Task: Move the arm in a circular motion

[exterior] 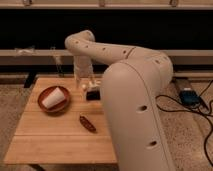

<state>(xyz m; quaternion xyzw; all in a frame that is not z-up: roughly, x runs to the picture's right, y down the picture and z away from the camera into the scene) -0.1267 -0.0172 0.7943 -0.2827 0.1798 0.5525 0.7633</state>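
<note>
One arm [131, 95] fills part of my view, cream-white, thick and rounded, dotted with small dark holes, reaching from lower right up and over the worktop [55, 137]. Its gripper [86, 86] hangs well above the worktop's far edge, just beside the red bowl [44, 102] holding a white cup [53, 97]; I cannot tell its state. I judge the circle mid-sweep; next I'd keep the arc clear of the bowl and the small brown object [87, 123].
</note>
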